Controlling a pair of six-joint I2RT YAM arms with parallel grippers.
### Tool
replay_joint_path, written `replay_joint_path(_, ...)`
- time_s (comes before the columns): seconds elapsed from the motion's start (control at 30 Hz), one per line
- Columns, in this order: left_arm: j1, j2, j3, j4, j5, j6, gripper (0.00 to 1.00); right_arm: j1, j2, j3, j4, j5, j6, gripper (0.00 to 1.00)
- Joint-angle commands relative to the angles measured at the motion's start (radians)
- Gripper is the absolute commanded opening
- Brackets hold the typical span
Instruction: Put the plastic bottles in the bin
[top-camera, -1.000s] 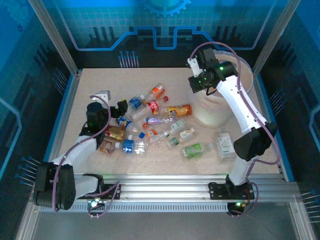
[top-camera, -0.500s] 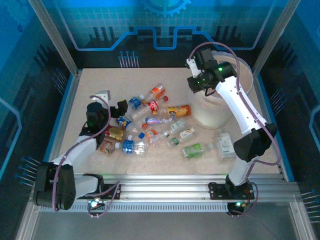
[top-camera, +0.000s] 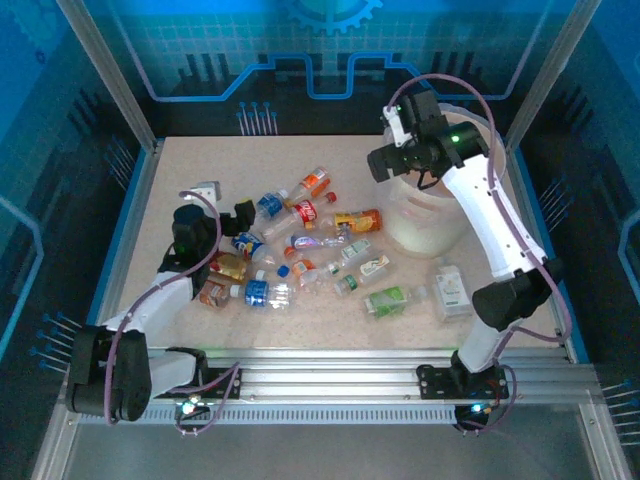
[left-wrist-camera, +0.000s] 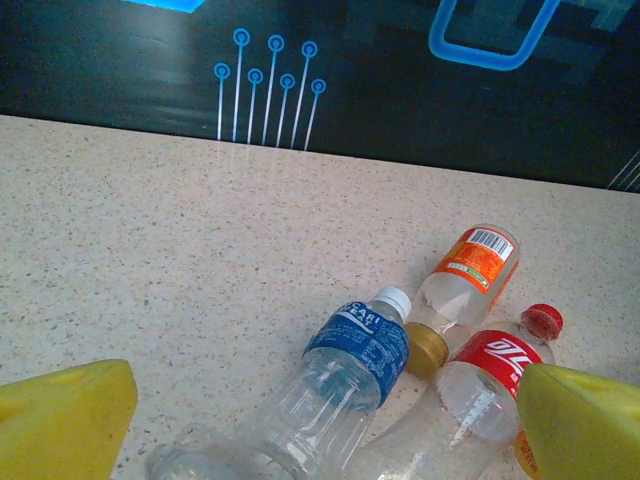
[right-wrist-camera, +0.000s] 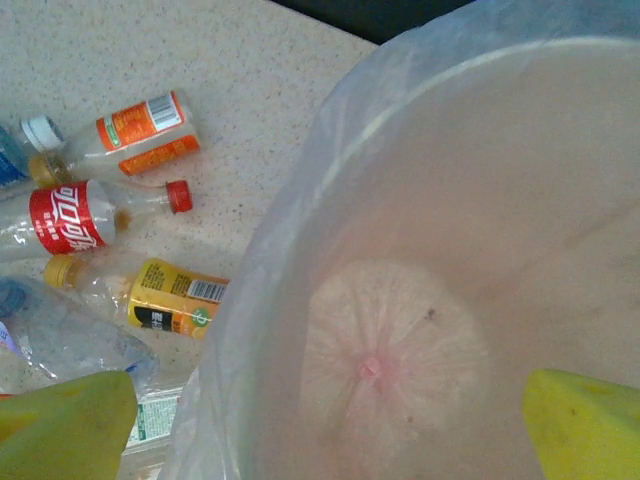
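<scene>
Several plastic bottles (top-camera: 300, 245) lie scattered across the middle of the table. The bin (top-camera: 440, 225), translucent and whitish, stands at the back right. My right gripper (top-camera: 383, 163) hangs open above the bin's left rim. In the right wrist view my right gripper (right-wrist-camera: 330, 425) holds nothing and looks down at the bin's (right-wrist-camera: 300, 230) bare bottom. My left gripper (top-camera: 243, 215) is open, raised at the left end of the pile. In the left wrist view a blue-labelled bottle (left-wrist-camera: 350, 360) lies between the yellow fingers (left-wrist-camera: 60, 420), untouched, with an orange-labelled bottle (left-wrist-camera: 468, 272) and a red-labelled bottle (left-wrist-camera: 495, 365) beside it.
A white bottle (top-camera: 450, 290) and a green-labelled one (top-camera: 388, 300) lie in front of the bin. A small white camera mount sits on the left arm's wrist. Blue walls and metal posts close in the table. Bare tabletop stretches along the back (left-wrist-camera: 200, 220).
My right gripper has opened and its wrist has shifted a little up and to the right over the bin. The left arm has not moved.
</scene>
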Motion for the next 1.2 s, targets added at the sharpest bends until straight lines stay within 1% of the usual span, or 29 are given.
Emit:
replay_joint_path(0.0, -0.007, -0.055, 0.028, -0.006, -0.034, 0.013, 0.99, 0.016, -0.133, -0.029, -0.030, 0.068, 0.053, 1.00)
replay_joint_path(0.17, -0.006, -0.096, 0.025, -0.014, -0.049, -0.010, 0.99, 0.013, -0.343, -0.246, -0.016, 0.125, 0.150, 1.00)
replay_joint_path(0.27, -0.006, -0.116, 0.026, -0.032, -0.063, -0.026, 0.99, 0.012, -0.484, -0.393, -0.053, 0.175, 0.232, 1.00)
replay_joint_path(0.4, -0.006, -0.136, 0.025, -0.040, -0.080, -0.045, 0.99, 0.005, -0.669, -0.588, -0.126, 0.203, 0.366, 1.00)
replay_joint_path(0.53, -0.005, -0.144, 0.030, -0.037, -0.081, -0.059, 0.99, -0.003, -0.802, -0.766, -0.195, 0.203, 0.502, 1.00)
replay_joint_path(0.63, -0.006, -0.141, 0.035, -0.032, -0.082, -0.063, 0.99, -0.022, -0.865, -0.889, -0.195, 0.174, 0.568, 1.00)
replay_joint_path(0.73, -0.006, -0.134, 0.037, -0.035, -0.091, -0.058, 0.99, -0.060, -0.889, -1.002, -0.188, 0.149, 0.607, 1.00)
replay_joint_path(0.83, -0.006, -0.129, 0.034, -0.035, -0.100, -0.057, 0.99, -0.085, -0.865, -1.060, -0.119, 0.110, 0.604, 1.00)
replay_joint_path(0.93, -0.005, -0.128, 0.033, -0.035, -0.100, -0.059, 0.99, -0.158, -0.791, -1.093, -0.071, 0.059, 0.601, 1.00)
replay_joint_path(1.03, -0.006, -0.127, 0.029, -0.030, -0.102, -0.060, 0.99, -0.210, -0.708, -1.101, -0.033, 0.021, 0.589, 1.00)
replay_joint_path(1.17, -0.005, -0.126, 0.025, -0.029, -0.108, -0.060, 0.99, -0.246, -0.637, -1.150, 0.032, -0.001, 0.592, 1.00)
